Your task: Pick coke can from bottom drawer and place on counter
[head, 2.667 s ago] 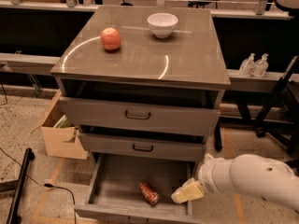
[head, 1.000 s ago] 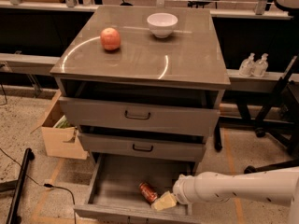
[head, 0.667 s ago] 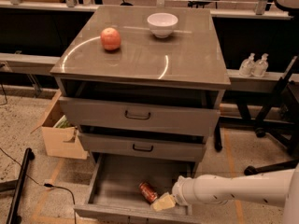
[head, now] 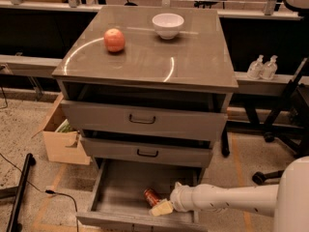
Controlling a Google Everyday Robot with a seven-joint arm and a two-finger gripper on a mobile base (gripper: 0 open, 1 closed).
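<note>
Red with silver ends, the coke can (head: 151, 196) rests on the grey floor of the bottom drawer (head: 120, 192), which stands pulled open at the foot of a grey-brown cabinet. A white arm (head: 227, 199) reaches in low from the right of the view and ends in a cream-coloured claw (head: 161, 208) inside the drawer, near its front edge. The can sits just beside the claw, up and slightly left of it as the camera sees it, so a little deeper into the drawer. Contact between them cannot be made out. The can appears tipped or lying down, its long axis running diagonally with the nearer end toward the claw. Whether the claw is spread or pressed together cannot be told. Directly above the claw are two shut drawers with black handles. High above them is the glossy tabletop (head: 193, 62), where the can is meant to end up. On it, far above the claw, sit an apple (head: 115, 39), off to the left, and a white bowl (head: 168, 24).
</note>
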